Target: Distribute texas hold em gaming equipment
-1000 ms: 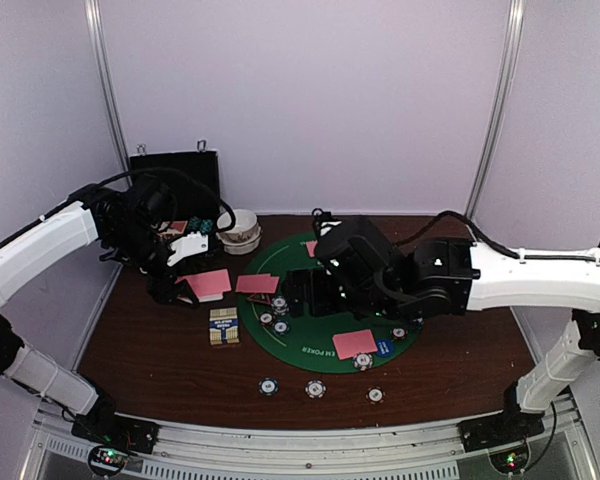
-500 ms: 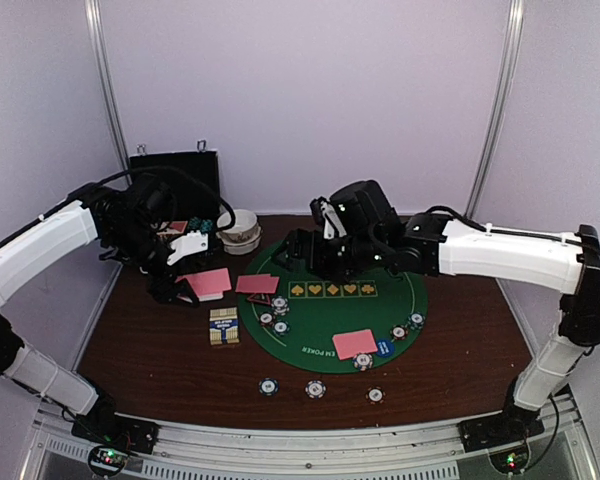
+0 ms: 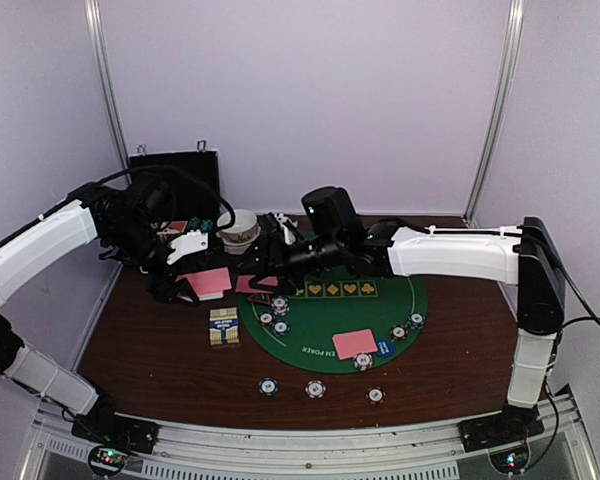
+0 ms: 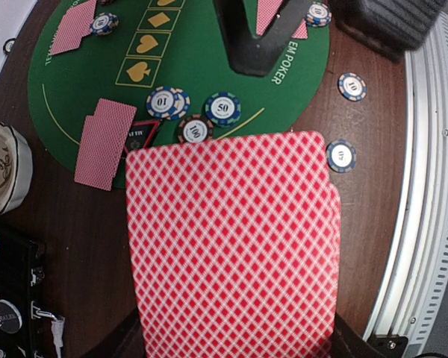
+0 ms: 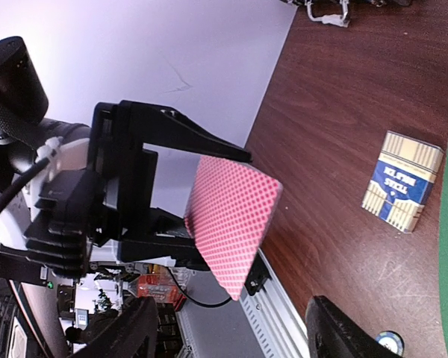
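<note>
My left gripper (image 3: 192, 285) is shut on a stack of pink-backed playing cards (image 3: 209, 282), held above the table left of the mat; these cards (image 4: 231, 246) fill the left wrist view and hide the jaws. My right gripper (image 3: 256, 262) reaches toward them and is open. In the right wrist view the held cards (image 5: 231, 224) stand just ahead of its spread fingers (image 5: 123, 334), not touching. More cards (image 3: 355, 343) and another pair (image 3: 258, 284) lie on the mat. Striped poker chips (image 4: 163, 101) lie beside a red-triangle marker (image 4: 140, 133). Three chips (image 3: 315, 388) lie near the front.
The round green felt mat (image 3: 330, 312) lies mid-table. A blue and cream card box (image 3: 223, 326) sits left of it. White bowls (image 3: 240, 231) and a black case (image 3: 175, 178) stand at the back left. The table's metal rail (image 4: 425, 186) runs along the front.
My right arm has swung from over the mat leftward to the cards in my left gripper, and its jaws have narrowed somewhat. The left arm and its cards have stayed still.
</note>
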Available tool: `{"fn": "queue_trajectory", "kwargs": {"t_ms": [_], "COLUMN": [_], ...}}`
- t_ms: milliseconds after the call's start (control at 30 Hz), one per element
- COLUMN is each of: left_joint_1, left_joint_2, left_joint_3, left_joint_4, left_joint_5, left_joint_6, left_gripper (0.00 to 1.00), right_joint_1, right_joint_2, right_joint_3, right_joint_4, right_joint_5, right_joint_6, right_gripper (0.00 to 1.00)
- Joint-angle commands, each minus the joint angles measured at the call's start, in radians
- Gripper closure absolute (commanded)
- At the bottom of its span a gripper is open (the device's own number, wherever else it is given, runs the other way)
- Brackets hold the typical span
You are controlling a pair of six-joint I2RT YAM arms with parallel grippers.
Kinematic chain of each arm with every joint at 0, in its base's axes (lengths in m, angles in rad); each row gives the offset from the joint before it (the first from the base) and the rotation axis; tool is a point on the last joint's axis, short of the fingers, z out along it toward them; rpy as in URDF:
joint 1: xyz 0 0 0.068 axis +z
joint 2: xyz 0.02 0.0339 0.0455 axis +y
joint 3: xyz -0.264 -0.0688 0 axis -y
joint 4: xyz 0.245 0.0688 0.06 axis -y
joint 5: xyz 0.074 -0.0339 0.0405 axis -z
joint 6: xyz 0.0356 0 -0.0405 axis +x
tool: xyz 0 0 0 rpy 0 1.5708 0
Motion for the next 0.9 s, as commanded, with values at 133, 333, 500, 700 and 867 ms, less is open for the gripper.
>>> {"fn": "queue_trajectory", "kwargs": {"t_ms": [133, 333, 500, 700, 867], "left_joint_1": [0.005, 0.005, 0.005, 0.005, 0.005], "left_joint_2": [-0.017, -0.022, -0.023, -0.028, -0.029], "left_joint_3": [0.024, 0.022, 0.021, 0.021, 0.018], "left_joint_4": [0.002, 0.001, 0.003, 0.003, 0.002], "left_joint_5": [0.026, 0.024, 0.022, 0.019, 0.019], "left_joint_6": [0.003, 0.005, 0.003, 0.004, 0.005], "left_gripper": [1.0, 1.0, 1.0, 1.0, 1.0], "right_joint_1": [0.026, 0.027, 0.028, 0.028, 0.028], "right_joint_2": [0.092, 0.106, 0.115, 0.133, 0.137], "right_joint_3": [0.118, 0.137, 0.142, 0.152, 0.162], "right_joint_4": [0.042, 0.02, 0.011, 0.002, -0.013], "right_joint_5": [-0.109, -0.113, -0.114, -0.119, -0.117], "right_joint_6": [0.059, 0.056, 0.063, 0.069, 0.065], "right_gripper": [0.42, 0.48, 0.54, 0.6, 0.72]}}
